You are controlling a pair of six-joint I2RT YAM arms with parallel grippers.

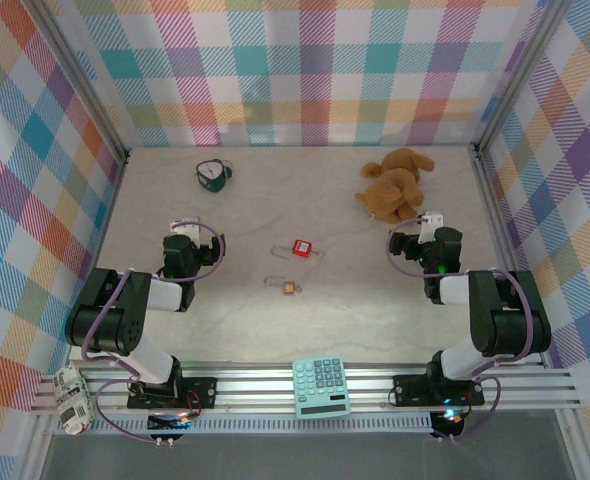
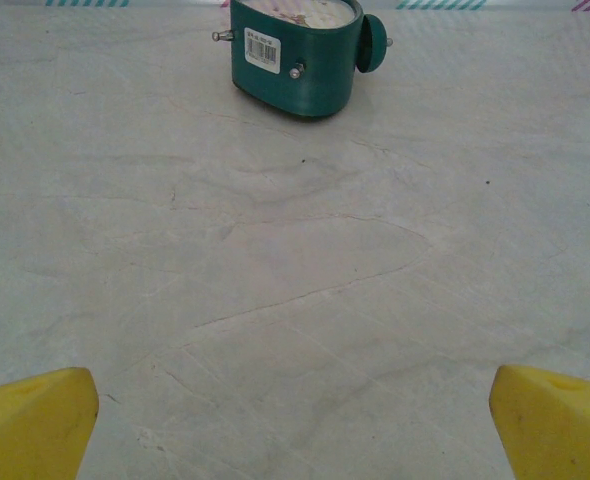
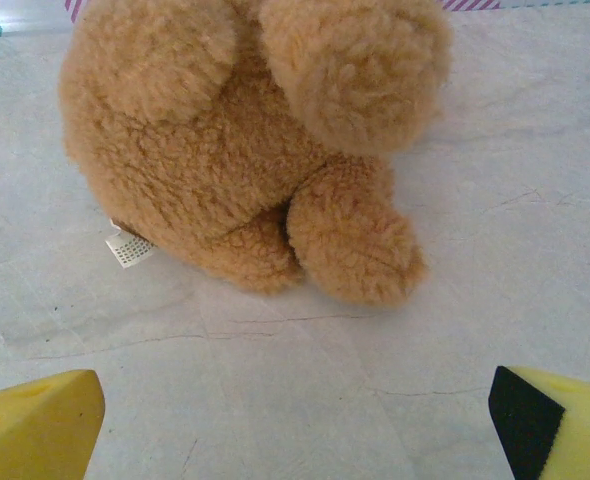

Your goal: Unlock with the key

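A small brass padlock [image 1: 289, 287] with a silver shackle lies at the table's middle. A red padlock [image 1: 300, 247] sits just beyond it. The key is too small to pick out with certainty; a thin pale sliver lies right of the red padlock. My left gripper [image 1: 183, 224] [image 2: 295, 430] is left of both locks, open, its yellow fingertips [image 2: 35, 425] wide apart over bare table. On the locks' right, my right gripper [image 1: 432, 218] [image 3: 295, 425] is open too, nothing between its fingertips [image 3: 40, 425].
A teal clock [image 1: 213, 175] [image 2: 300, 55] lies at the back left, ahead of the left gripper. A tan teddy bear [image 1: 395, 185] [image 3: 245, 150] lies just beyond the right gripper. A teal calculator [image 1: 321, 387] rests on the front rail. Plaid walls [image 1: 305, 70] enclose the table.
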